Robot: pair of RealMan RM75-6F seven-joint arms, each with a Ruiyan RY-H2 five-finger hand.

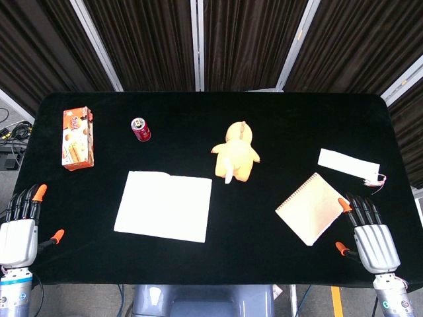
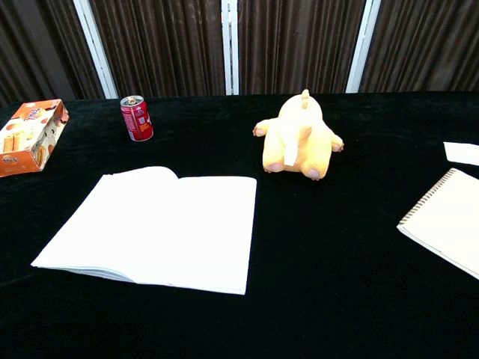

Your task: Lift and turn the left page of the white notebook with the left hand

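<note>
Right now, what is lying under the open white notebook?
The white notebook lies open on the black tablecloth. Beneath its top pages, thin page edges show along the front. Anything directly beneath it is covered and cannot be seen. The left hand is not touching it.

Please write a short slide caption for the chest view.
Open white notebook lying flat before a red can and yellow plush toy.

A white notebook (image 2: pixel 153 226) lies open on the black table (image 2: pixel 329 299), with a red can (image 2: pixel 137 118) and yellow plush toy (image 2: pixel 299 138) behind it.
</note>
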